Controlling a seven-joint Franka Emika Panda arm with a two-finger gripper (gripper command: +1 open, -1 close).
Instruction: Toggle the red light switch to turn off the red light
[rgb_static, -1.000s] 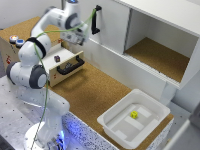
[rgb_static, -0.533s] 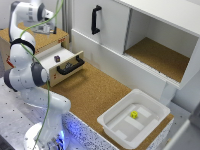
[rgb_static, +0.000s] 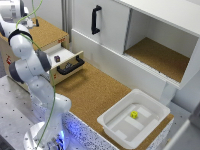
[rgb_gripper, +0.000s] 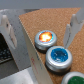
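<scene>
In the wrist view the red light switch (rgb_gripper: 45, 37) is a small round button with a glowing red-orange centre and a pale rim, set in the cork top of a box. A similar blue button (rgb_gripper: 60, 55) sits beside it, and a green one (rgb_gripper: 75, 80) shows at the picture's edge. My gripper (rgb_gripper: 41, 27) is open and empty above the red switch, with one finger (rgb_gripper: 7, 27) on each side, not touching it. In the exterior view my gripper (rgb_static: 28, 21) hangs over the far left end of the cork-topped box (rgb_static: 47, 31); the buttons are too small to make out there.
An open drawer (rgb_static: 64, 59) with a black handle sticks out of the box front. A white cabinet with a black door handle (rgb_static: 95, 19) and an open compartment (rgb_static: 160, 52) stands behind. A white bin (rgb_static: 134, 120) holds a small yellow object (rgb_static: 134, 114).
The arm has swung to the exterior view's left. The gripper has moved from near the cabinet to above the far left end of the box top.
</scene>
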